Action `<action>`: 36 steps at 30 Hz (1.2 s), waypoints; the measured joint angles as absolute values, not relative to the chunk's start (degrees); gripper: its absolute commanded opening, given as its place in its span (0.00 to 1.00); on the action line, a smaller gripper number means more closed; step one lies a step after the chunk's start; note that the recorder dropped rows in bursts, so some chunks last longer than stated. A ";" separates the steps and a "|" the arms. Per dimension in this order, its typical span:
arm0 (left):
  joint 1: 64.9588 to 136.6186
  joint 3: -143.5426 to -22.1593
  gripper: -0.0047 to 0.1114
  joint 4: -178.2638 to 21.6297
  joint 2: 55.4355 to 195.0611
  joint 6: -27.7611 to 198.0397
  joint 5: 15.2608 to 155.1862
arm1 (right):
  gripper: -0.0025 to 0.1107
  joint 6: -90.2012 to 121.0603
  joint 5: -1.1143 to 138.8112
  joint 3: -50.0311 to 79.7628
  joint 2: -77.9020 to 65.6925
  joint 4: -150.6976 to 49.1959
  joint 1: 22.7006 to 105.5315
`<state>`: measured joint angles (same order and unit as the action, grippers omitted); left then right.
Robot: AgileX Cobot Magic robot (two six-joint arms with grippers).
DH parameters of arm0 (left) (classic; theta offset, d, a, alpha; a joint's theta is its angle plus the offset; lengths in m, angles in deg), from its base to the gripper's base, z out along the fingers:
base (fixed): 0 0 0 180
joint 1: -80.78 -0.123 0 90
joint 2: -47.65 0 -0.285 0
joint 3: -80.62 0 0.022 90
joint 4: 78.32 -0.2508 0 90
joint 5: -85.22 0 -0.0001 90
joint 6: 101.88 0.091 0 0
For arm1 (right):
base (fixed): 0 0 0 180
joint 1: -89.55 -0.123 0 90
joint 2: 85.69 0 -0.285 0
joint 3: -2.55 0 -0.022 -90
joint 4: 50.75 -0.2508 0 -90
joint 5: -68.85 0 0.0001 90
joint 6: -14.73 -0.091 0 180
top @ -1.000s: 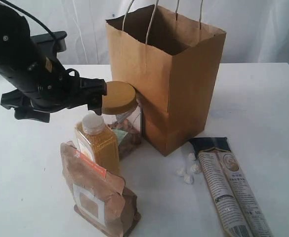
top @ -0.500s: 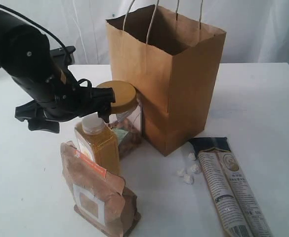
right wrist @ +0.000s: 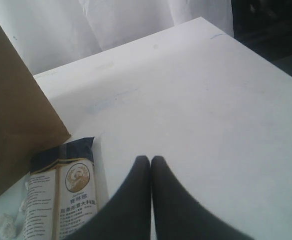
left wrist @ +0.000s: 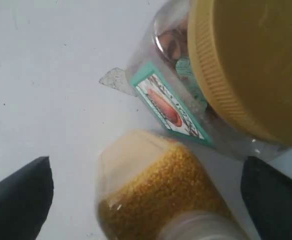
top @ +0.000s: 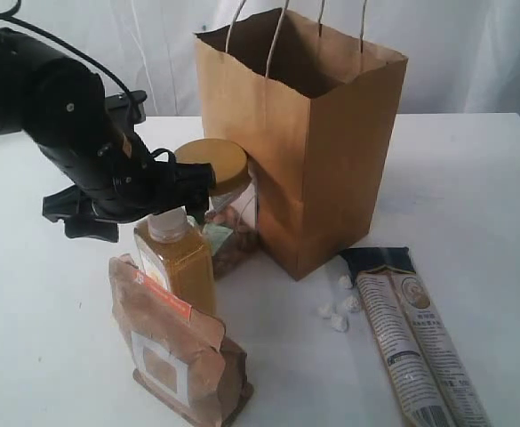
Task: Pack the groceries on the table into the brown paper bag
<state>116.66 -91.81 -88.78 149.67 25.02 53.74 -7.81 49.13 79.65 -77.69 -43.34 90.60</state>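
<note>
The brown paper bag (top: pixel 322 133) stands open on the white table (top: pixel 473 196). Against its left side is the gold-lidded clear jar (top: pixel 217 165), with the yellow-grain bottle (top: pixel 178 258) in front of it and the brown pouch (top: pixel 175 351) nearest the camera. The long beige packet (top: pixel 415 342) lies to the right. My left gripper (top: pixel 188 189) hovers open just above the bottle's cap, beside the jar lid. In the left wrist view the gripper (left wrist: pixel 146 162) straddles the bottle (left wrist: pixel 155 195) without touching it, and the jar lid (left wrist: pixel 255 65) is close by. My right gripper (right wrist: pixel 149 160) is shut and empty over bare table near the packet (right wrist: pixel 61 195).
Small white crumpled bits (top: pixel 338 311) lie between the bag and the packet. A pale flat scrap (left wrist: pixel 117 80) lies on the table by the jar. White curtains hang behind the table. The bag (right wrist: pixel 16 115) rises to one side of my right gripper.
My left arm has swung right and slightly down, from left of the jar to over the yellow-grain bottle's cap. Its jaws stayed open. The jar and the bag have shifted slightly; the other objects have not moved.
</note>
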 measured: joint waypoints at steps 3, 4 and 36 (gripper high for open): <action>116.77 -91.91 0.89 -89.51 149.81 25.61 52.27 | 0.02 -7.81 49.13 79.65 -77.69 -43.34 90.60; 116.77 -91.91 0.87 -90.02 150.23 25.61 51.45 | 0.02 -7.81 49.13 79.65 -77.69 -43.34 90.60; 116.77 -101.80 0.55 -122.31 150.33 49.32 42.81 | 0.02 -7.81 49.13 79.65 -77.69 -43.34 90.60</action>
